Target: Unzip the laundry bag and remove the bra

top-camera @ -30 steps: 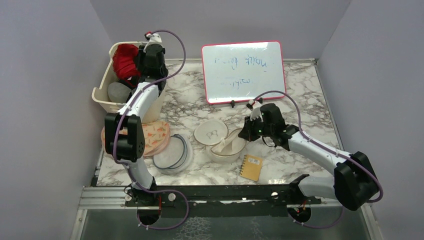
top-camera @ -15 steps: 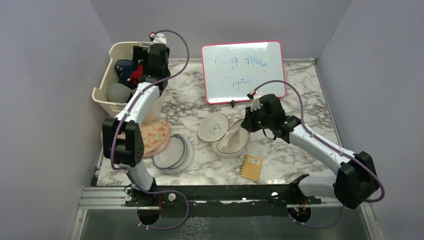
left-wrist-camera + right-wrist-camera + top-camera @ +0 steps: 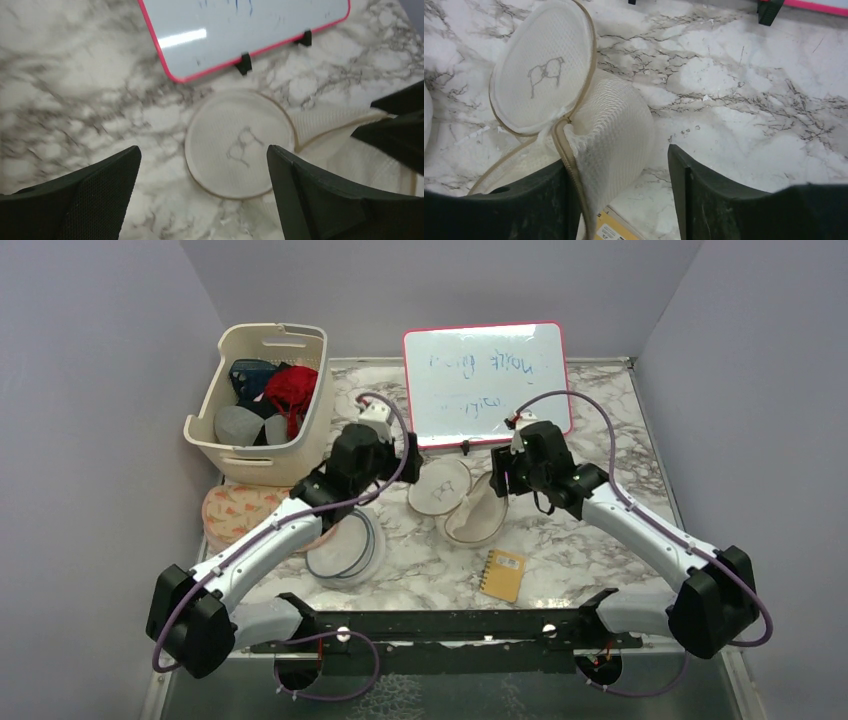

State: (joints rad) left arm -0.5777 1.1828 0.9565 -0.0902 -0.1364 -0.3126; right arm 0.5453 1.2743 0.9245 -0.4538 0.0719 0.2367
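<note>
The laundry bag [image 3: 470,520] lies unzipped in the middle of the table, its mesh body slumped and its round lid [image 3: 438,486] with the bra icon flipped open to the left. The red bra [image 3: 292,388] rests in the cream basket [image 3: 222,435] at the back left. My left gripper [image 3: 412,458] hovers open just left of the lid; in the left wrist view the lid [image 3: 240,145] shows between the wide jaws of the left gripper [image 3: 203,152]. My right gripper [image 3: 619,160] is open over the bag's right rim, the mesh wall [image 3: 614,135] against its left finger.
A pink-framed whiteboard [image 3: 487,380] stands at the back. A yellow notebook [image 3: 503,573] lies near the front, right of a flat clear disc with a blue rim [image 3: 345,545]. A patterned round bag [image 3: 235,512] sits below the basket, which also holds dark and grey garments.
My left arm swung from the basket, leaving the red bra inside, to a spot beside the lid with its jaws open. The right gripper opened and let go of the bag's rim.
</note>
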